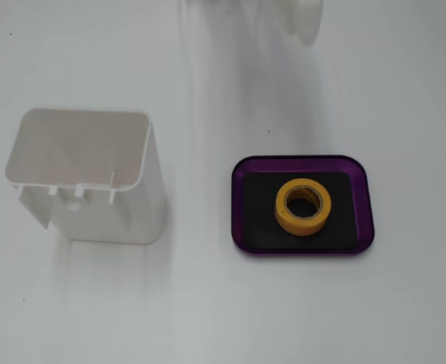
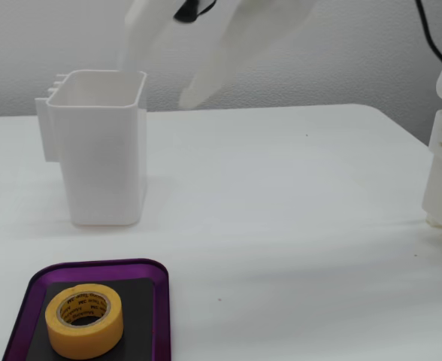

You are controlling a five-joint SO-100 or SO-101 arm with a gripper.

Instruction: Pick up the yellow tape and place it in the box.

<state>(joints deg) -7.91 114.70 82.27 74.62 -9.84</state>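
So the hand (image 2: 157,79) is way up top, blurry in both fixed views, with its two white fingers (image 2: 221,64) spread apart and nothing between them. Well below it and clear of it sits the yellow tape (image 1: 304,206), lying flat with the hole facing up on the black floor of the box (image 1: 363,197), roughly in the middle. It's a small yellow-orange roll with a paler cardboard core that has dark print on the inside; can't read it. The purple box has rounded corners. Off to the side on the white worktop (image 1: 208,303) stands a taller white bin (image 1: 94,171), well apart from the box.
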